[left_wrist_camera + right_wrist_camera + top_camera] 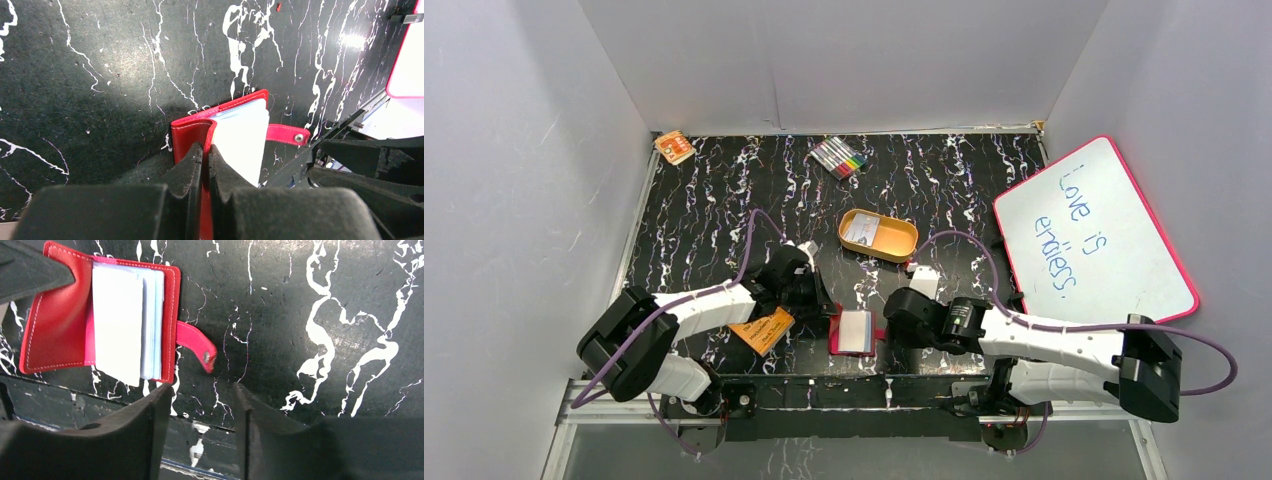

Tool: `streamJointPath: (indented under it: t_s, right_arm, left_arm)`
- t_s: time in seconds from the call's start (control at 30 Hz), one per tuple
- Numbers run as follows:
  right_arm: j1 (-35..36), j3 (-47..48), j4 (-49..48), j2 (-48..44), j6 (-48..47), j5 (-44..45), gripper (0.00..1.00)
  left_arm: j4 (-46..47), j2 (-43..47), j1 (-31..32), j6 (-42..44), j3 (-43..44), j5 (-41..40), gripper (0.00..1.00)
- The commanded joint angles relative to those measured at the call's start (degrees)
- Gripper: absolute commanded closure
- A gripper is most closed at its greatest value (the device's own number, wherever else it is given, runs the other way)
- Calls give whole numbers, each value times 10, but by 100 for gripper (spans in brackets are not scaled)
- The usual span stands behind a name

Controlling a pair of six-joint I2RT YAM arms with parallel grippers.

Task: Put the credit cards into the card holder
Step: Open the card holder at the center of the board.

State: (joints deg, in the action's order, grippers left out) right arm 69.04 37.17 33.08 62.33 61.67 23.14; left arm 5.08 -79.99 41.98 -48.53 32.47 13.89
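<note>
Left pincer point(205, 150) clamps the card holder point(52, 320) cover; right pincer point(200, 390) stands apart.

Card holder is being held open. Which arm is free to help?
Right. The left gripper is shut on the card holder, holding its red cover open. The right gripper is open, empty and just beside the card holder.

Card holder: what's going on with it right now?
The left hand is shut on the red cover of the card holder, holding it open on the table. Its white inner sleeves lie within the cover. The right hand is open beside the snap tab, holding nothing.
</note>
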Motion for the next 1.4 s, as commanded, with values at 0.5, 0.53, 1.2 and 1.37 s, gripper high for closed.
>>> streamJointPath:
  t_s: [0.5, 0.53, 1.2, 1.37]
  right_arm:
    - [-117, -97, -214, -5, 1, -147, 37]
    - [-126, -94, -230, 19, -6, -159, 42]
    - [-142, -30, -177, -25, -132, -210, 100]
    - [-143, -19, -182, -31, -138, -228, 100]
  left_arm:
    - [-85, -12, 2, 12, -50, -45, 100]
    - [-84, -13, 2, 12, -51, -45, 100]
    - [-250, 121, 1, 18, 78, -110, 24]
    - [-266, 165, 1, -5, 100, -147, 9]
